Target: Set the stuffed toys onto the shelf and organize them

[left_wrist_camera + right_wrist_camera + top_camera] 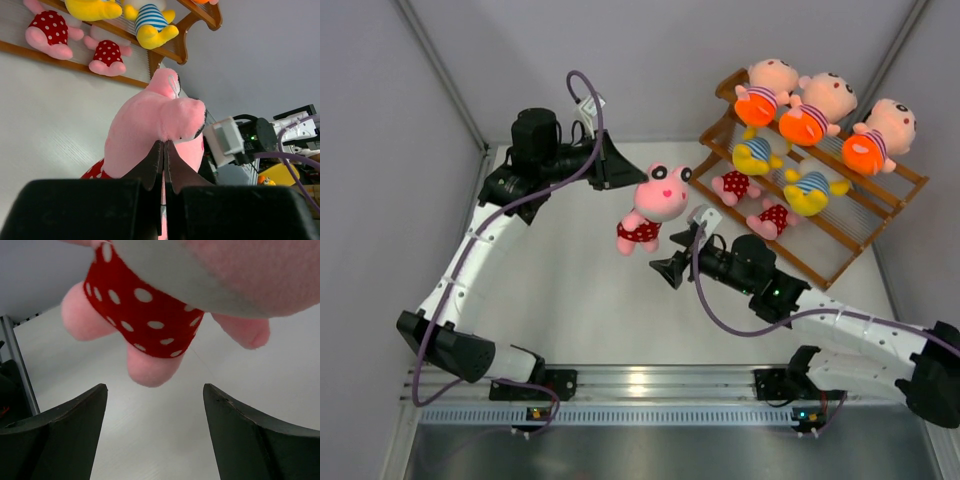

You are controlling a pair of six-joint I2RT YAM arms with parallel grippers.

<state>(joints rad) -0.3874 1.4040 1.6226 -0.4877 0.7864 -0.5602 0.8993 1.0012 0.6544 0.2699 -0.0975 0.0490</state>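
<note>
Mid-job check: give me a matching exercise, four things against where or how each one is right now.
Things:
1. peach dolls
2. yellow dolls
3. held pink doll
4. right gripper

Places or states:
a. open, near the hanging doll's legs
b. top tier of the shelf
c. head pinched in the left gripper, off the table
d. middle tier

Pairs: 1-b, 2-d, 3-c, 4-a

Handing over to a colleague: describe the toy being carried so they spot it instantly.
Look just left of the wooden shelf. A pink doll in red polka dots hangs in mid-air from the left gripper; the other two pink dolls lie on the shelf.
</note>
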